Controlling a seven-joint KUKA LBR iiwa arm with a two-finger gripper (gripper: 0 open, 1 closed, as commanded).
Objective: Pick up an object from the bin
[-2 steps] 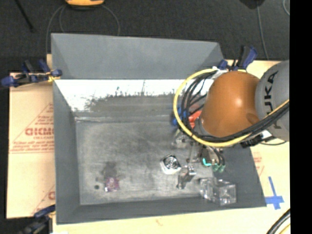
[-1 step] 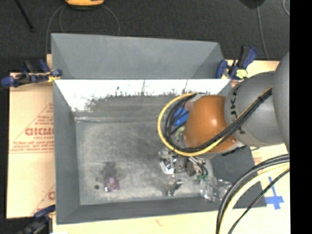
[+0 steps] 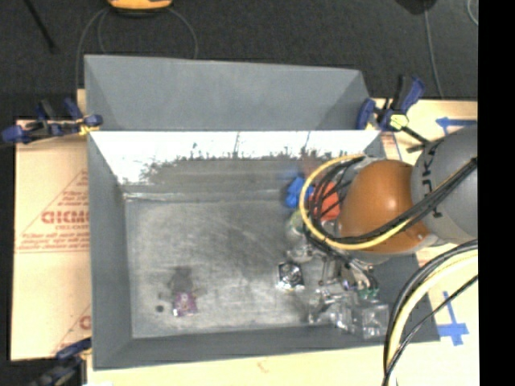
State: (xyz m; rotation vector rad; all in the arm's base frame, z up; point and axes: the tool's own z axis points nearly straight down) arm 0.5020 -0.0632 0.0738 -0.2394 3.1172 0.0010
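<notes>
Heaped shiny bits [image 3: 354, 318] lie on the floor of the grey bin [image 3: 109, 240], just below the orange cover [image 3: 382, 207] on the robot's wrist and partly tucked under it. They look like small clear or silvery pieces, too tangled together to tell apart. The gripper [image 3: 326, 292] hangs from beneath the orange cover, right down among them. Whether it is open or closed, or already has something, I cannot tell (the metalwork and the glinting pieces run together there).

One single glinting piece [image 3: 287, 276] sits below the cover's left edge, just apart from the heap. A blue thing [image 3: 294, 190] peeks out at the cover's upper left, touching or very near it. A small purple thing [image 3: 185, 302] lies well off to the cover's lower left, alone on bare floor.

As a guess, these bits are light and stiff, with smooth faces that may slip or skate away when nudged. The likeliest sound hold is across the narrow width of one piece at the heap's edge, since a closing grip in the thick of it could catch two at once or squeeze one out sideways.
</notes>
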